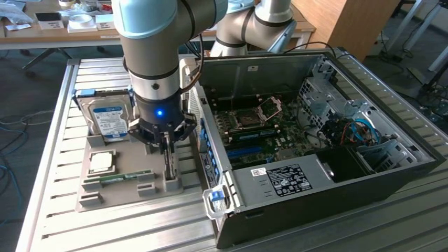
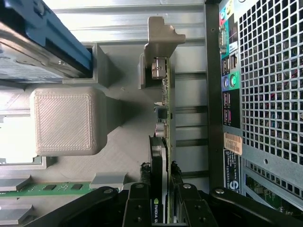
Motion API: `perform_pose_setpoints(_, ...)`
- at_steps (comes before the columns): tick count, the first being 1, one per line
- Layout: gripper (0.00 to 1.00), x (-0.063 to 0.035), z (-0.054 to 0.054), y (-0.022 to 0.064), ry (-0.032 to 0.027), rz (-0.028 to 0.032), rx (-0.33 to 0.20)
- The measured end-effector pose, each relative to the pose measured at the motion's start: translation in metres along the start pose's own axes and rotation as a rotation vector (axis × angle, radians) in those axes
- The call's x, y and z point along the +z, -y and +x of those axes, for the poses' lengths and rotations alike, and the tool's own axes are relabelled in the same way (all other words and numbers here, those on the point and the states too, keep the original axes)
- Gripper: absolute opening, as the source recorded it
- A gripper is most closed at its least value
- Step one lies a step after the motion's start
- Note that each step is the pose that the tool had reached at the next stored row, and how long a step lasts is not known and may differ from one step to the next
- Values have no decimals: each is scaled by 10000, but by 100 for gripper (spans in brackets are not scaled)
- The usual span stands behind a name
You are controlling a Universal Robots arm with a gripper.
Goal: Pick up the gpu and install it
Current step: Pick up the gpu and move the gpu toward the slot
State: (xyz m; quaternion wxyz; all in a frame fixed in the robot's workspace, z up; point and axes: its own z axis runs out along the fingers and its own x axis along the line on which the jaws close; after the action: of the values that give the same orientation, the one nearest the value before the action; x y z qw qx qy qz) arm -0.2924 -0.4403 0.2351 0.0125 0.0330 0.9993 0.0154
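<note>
Wrist view — claw [image 2: 161, 177] half-closed, clamping upright gpu [image 2: 164, 118], NVIDIA logo [image 2: 155, 213] — beside computer case [image 2: 270, 94]

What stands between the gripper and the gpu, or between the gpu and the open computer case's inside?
Nothing visible separates the gripper from the gpu; it sits right over the card, which stands on edge in the grey tray. The case's rear wall rises between the tray and the motherboard.
</note>
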Motion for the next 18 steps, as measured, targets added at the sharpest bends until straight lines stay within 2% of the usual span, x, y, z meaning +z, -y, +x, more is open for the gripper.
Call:
perform_pose_setpoints(14,27,-1,0,0,1,-2,-16)
perform_pose_setpoints(18,27,-41,-1,-1,-1,-1,-16)
